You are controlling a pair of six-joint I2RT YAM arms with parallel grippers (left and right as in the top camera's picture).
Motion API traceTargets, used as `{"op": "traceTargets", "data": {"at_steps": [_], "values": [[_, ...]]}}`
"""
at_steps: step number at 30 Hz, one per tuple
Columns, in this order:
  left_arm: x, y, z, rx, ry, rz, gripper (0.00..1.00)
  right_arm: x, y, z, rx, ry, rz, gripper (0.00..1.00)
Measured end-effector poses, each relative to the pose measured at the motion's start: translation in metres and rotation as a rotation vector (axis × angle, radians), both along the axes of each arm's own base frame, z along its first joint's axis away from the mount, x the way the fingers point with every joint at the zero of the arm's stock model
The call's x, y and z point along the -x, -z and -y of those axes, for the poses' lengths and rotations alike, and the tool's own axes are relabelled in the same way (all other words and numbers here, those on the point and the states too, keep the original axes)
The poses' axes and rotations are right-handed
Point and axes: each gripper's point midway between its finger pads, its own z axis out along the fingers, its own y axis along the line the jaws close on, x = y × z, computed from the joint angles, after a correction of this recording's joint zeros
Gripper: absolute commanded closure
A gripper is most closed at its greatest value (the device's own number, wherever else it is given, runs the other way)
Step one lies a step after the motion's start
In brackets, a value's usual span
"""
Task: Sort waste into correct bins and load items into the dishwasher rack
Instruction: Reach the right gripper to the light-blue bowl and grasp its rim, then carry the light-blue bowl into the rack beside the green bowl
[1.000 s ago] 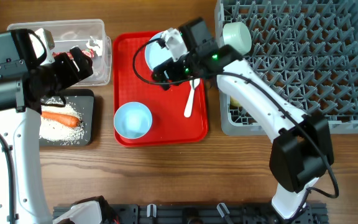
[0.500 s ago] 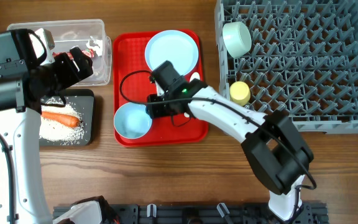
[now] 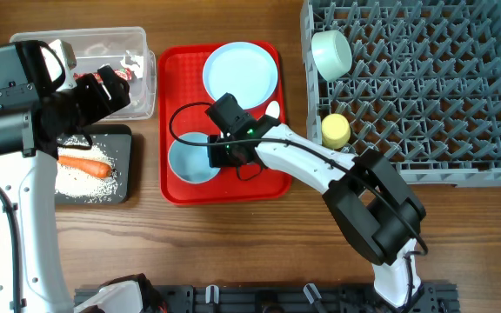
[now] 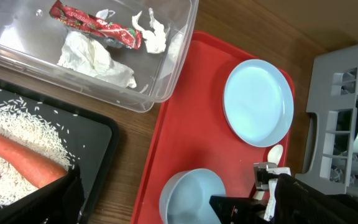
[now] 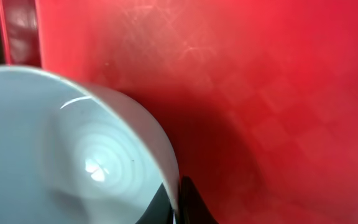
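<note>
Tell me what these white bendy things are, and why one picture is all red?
They are two robot arms. One picture looks down from above; the other two come from cameras on the arms' wrists. The red one is the right wrist camera, close to the red tray, where the right fingers pinch the rim of a blue bowl. The left fingers are open, holding nothing. A carrot lies on rice in the black tray, and a yellow cup sits in the grey rack. The clear tub holds a wrapper and tissue.
</note>
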Motion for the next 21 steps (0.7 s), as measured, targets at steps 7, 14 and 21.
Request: {"op": "traceTargets", "data": {"at_steps": [7,14,21], "values": [[0.000,0.000,0.000,0.000,0.000,0.000,0.00,-0.062,-0.098,0.081,0.166,0.134,0.309,0.96],[0.000,0.000,0.000,0.000,0.000,0.000,0.00,-0.096,-0.302,0.230,0.470,0.537,0.903,0.96],[0.000,0.000,0.000,0.000,0.000,0.000,0.00,-0.135,-0.312,0.369,1.018,0.754,0.939,0.96]]}}
